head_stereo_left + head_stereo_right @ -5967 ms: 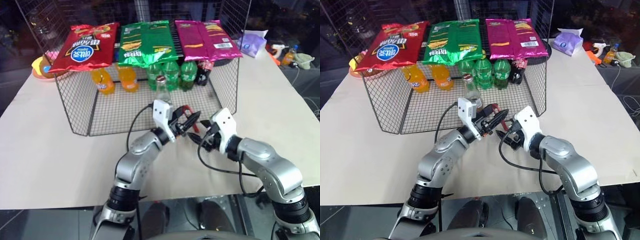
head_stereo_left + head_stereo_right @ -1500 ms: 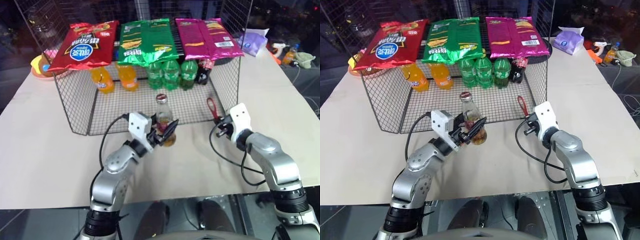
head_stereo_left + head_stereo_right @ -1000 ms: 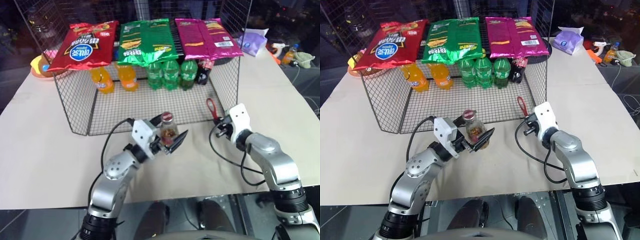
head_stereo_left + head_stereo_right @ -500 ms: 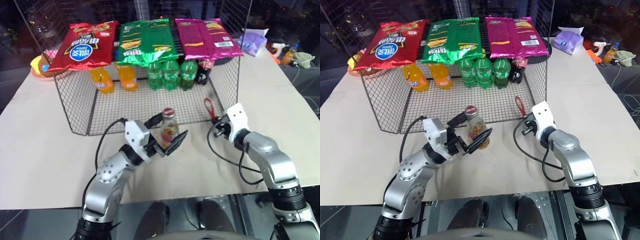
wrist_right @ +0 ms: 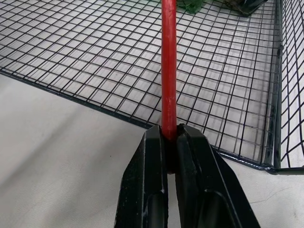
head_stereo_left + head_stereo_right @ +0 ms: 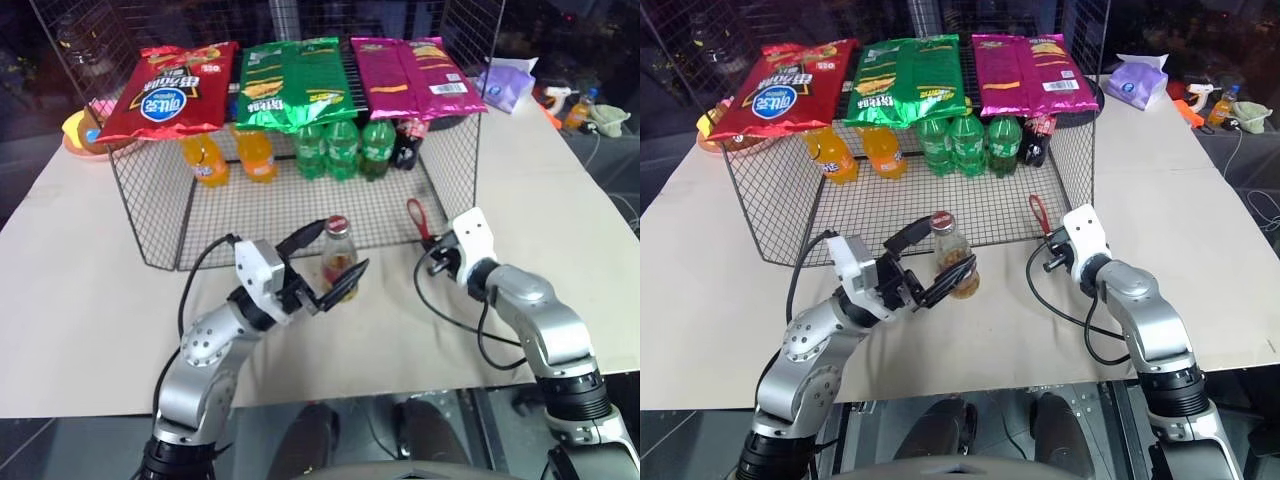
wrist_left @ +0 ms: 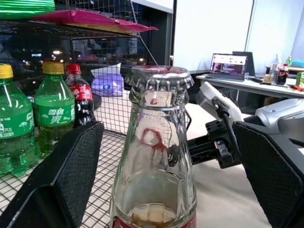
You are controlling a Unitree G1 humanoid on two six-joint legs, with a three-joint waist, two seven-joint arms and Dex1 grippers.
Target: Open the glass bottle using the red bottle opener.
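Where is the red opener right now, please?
In the left eye view the opener sticks up from the shut right gripper, at the wire rack's front right corner, right of the bottle.

Beige table [image 6: 80, 290] carries wire rack [image 6: 160, 215], glass bottle [image 6: 338, 258].

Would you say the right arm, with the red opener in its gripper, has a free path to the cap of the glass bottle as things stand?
Probably yes. The glass bottle stands upright between the left gripper's open fingers, which flank its body and leave the crown cap bare. The right gripper is shut on the red bottle opener, beside the bottle, with only bare table between them.
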